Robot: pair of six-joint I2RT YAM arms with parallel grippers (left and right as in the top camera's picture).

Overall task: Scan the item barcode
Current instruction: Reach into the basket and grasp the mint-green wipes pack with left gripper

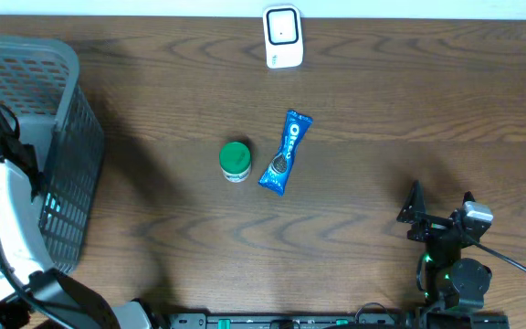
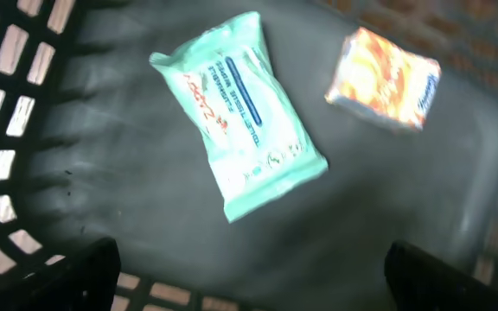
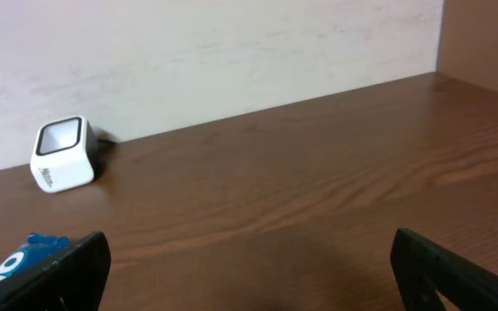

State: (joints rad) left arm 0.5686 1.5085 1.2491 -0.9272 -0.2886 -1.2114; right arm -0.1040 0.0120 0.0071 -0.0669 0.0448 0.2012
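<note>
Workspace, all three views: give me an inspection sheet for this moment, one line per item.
Surface: dark wooden table, bare over most of its area.
Job's things: white barcode scanner at the far edge by the wall; blue Oreo packet lying flat mid-table; green-lidded jar upright just left of it.
Clutter: grey basket at the left holds a mint wipes pack and an orange snack pack, apart from each other.
Grippers: left end effector open over the basket interior, holding nothing; right end effector open near the table's front right, holding nothing.
Cables: black cable at the right arm's base.
Surroundings: pale wall behind the table.
</note>
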